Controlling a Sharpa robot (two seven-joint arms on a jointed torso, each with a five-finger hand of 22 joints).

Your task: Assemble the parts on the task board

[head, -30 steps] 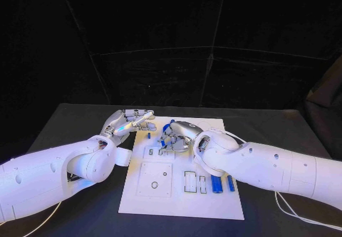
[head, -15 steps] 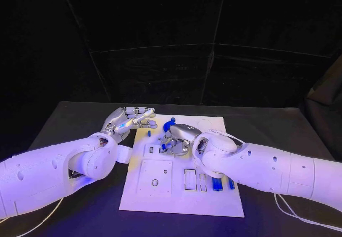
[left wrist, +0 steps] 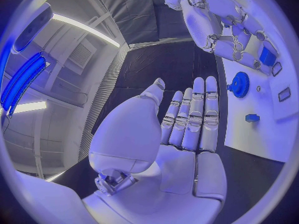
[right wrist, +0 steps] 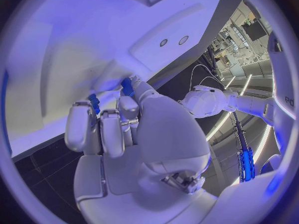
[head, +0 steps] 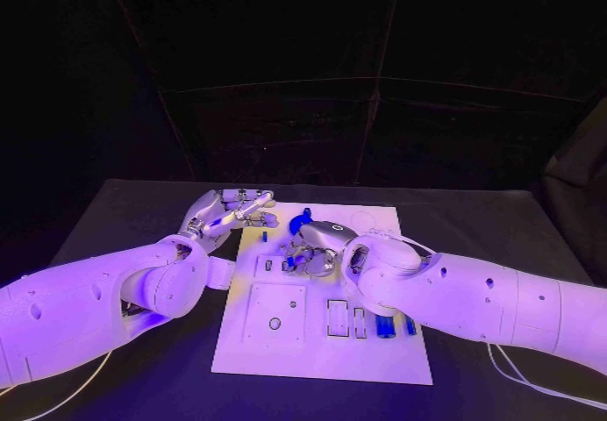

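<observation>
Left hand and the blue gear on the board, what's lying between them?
Nothing: in the left wrist view, bare black table and white task board separate the left hand's fingertips from the blue gear.

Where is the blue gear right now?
Left wrist view: the blue gear lies on the task board, past the left hand's fingertips.

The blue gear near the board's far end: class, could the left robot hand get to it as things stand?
Probably yes. The left robot hand is open and holds nothing, and the blue gear lies just past its fingertips on the task board with nothing between.
</observation>
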